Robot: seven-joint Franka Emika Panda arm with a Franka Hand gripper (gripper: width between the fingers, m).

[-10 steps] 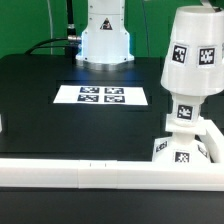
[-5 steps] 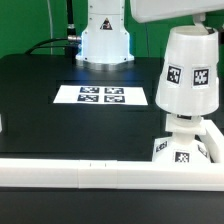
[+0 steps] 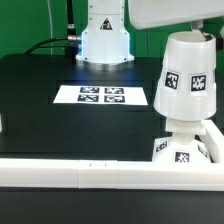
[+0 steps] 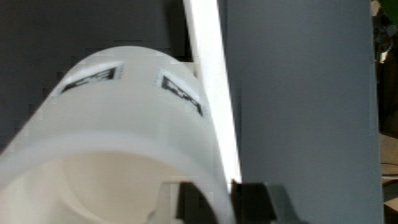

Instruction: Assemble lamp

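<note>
Over the black table (image 3: 60, 110), the tool (image 4: 222, 195) grips the upright shade (image 3: 190, 75), narrow end up.

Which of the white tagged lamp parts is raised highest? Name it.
The shade, the tapered cup with two square tags: it stands over the bulb and the base, which sit lower at the exterior view's right, while the marker board lies flat on the table.

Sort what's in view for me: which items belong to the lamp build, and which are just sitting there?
Part of the job:
- shade, upright above the base at the exterior view's right
- base, tagged, in the corner of the white wall
- gripper, at the shade's rim

Just there:
- marker board, flat on the table
- white wall along the table's near edge
- black table
</note>
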